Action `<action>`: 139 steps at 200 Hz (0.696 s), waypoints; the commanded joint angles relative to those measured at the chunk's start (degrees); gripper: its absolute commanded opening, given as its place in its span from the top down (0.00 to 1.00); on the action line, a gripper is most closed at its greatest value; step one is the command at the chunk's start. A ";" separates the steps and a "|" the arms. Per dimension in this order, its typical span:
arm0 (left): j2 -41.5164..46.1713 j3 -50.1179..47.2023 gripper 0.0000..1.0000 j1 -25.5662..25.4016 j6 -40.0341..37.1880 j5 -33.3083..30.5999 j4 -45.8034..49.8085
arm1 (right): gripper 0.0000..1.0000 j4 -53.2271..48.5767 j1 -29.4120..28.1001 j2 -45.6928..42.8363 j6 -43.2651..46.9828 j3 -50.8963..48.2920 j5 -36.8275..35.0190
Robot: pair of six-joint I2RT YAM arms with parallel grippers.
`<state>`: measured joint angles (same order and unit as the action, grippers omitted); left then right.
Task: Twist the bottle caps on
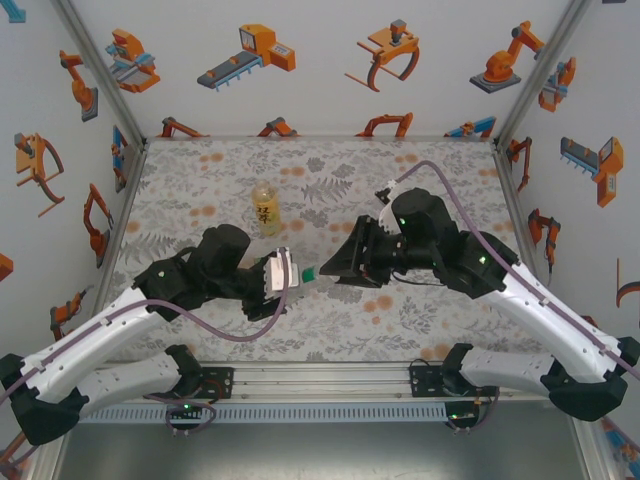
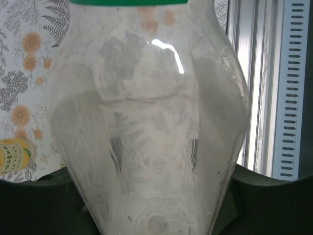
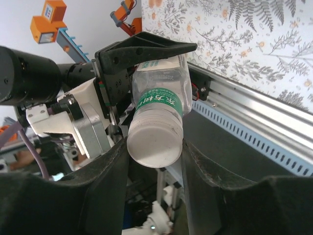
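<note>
A clear bottle [image 1: 297,273] with a green label band [image 3: 161,104] is held on its side above the table, between the two arms. My left gripper [image 1: 280,272] is shut on its body, which looms close in the left wrist view [image 2: 146,122]. A whitish bottle cap [image 3: 155,142] sits on the bottle's neck, facing the right wrist camera. My right gripper [image 3: 154,149] is shut on that cap, one dark finger [image 3: 110,171] against each side. The amber bottle [image 1: 264,208] with a yellow label stands upright on the table behind them, apart from both grippers.
The floral table cover [image 1: 330,180] runs back to patterned walls on three sides. A metal rail [image 1: 320,380] carrying the arm bases crosses the near edge. The amber bottle [image 2: 12,155] also shows at the lower left of the left wrist view.
</note>
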<state>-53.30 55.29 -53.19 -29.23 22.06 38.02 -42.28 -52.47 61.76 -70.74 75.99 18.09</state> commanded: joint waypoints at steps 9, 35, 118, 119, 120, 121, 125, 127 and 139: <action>-0.64 1.18 1.00 -0.69 -0.68 1.67 -6.17 | 0.84 2.91 -0.62 1.28 -7.84 -0.50 1.14; -0.07 0.88 1.00 -0.68 -0.69 1.58 -6.12 | 0.73 1.89 -0.60 0.91 -3.90 1.05 -1.13; 1.06 0.41 1.00 -0.78 -0.08 1.16 -5.95 | 0.47 -1.23 0.21 1.02 19.57 8.54 -3.93; 1.08 0.42 1.00 -0.78 -0.10 1.15 -5.94 | 0.47 -1.23 0.24 1.01 19.89 8.55 -3.93; 1.04 0.43 1.00 -0.78 -0.11 1.19 -5.94 | 0.46 -1.23 0.29 0.96 20.22 8.56 -3.94; 1.02 0.39 1.00 -0.78 -0.12 1.21 -5.90 | 0.46 -1.23 0.29 0.96 20.22 8.56 -3.94; 1.14 0.43 1.00 -0.76 -0.08 1.15 -5.88 | 0.46 -1.19 0.37 0.84 22.02 8.72 -3.89; 1.12 0.43 1.00 -0.77 -0.11 1.14 -5.88 | 0.46 -1.17 0.42 0.83 22.77 8.84 -3.86; 1.26 0.44 1.00 -0.73 -0.03 1.07 -5.78 | 0.45 -1.18 0.61 0.74 28.27 9.33 -3.53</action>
<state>-52.90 55.29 -53.63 -29.23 21.89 33.34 -43.92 -52.36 62.83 -55.46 83.02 15.20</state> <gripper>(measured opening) 0.555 0.533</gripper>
